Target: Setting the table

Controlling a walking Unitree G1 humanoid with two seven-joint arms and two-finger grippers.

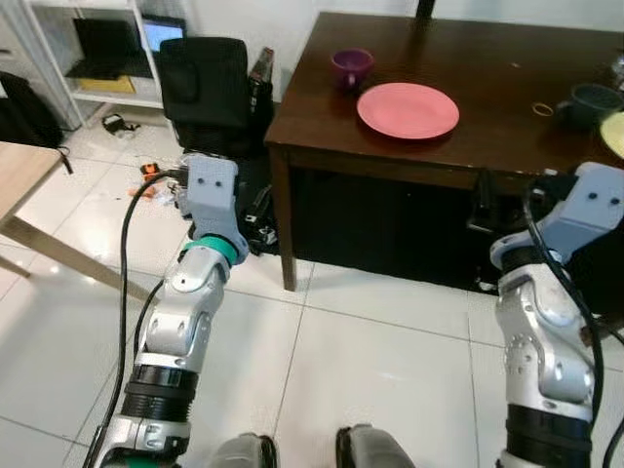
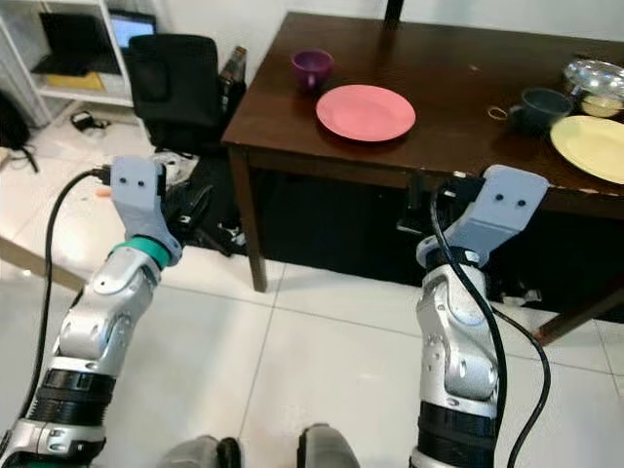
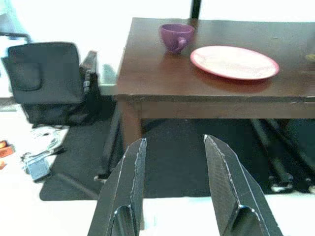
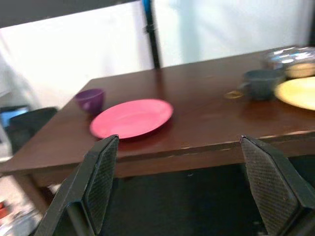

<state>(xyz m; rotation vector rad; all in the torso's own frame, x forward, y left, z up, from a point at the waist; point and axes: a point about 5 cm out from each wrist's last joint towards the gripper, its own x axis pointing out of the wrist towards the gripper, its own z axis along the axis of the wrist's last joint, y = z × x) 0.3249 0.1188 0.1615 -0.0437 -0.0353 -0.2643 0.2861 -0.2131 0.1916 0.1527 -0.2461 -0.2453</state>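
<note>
A dark brown table [image 1: 429, 161] stands ahead of me. On it are a pink plate [image 1: 408, 109], a purple cup [image 1: 351, 67] behind the plate's left side, a dark blue cup [image 2: 542, 105], a yellow plate [image 2: 595, 146] at the right edge and a metal bowl [image 2: 595, 80]. My left gripper [image 3: 174, 141] is open and empty, held low in front of the table's left corner. Below the table's front edge, my right gripper [image 4: 178, 140] is wide open, also empty.
A black office chair [image 1: 207, 90] stands left of the table, with cables and small clutter [image 1: 146, 183] on the white tiles beside it. A white shelf with a laptop [image 1: 109, 49] is at the back left. A light wooden table [image 1: 21, 168] juts in at the left.
</note>
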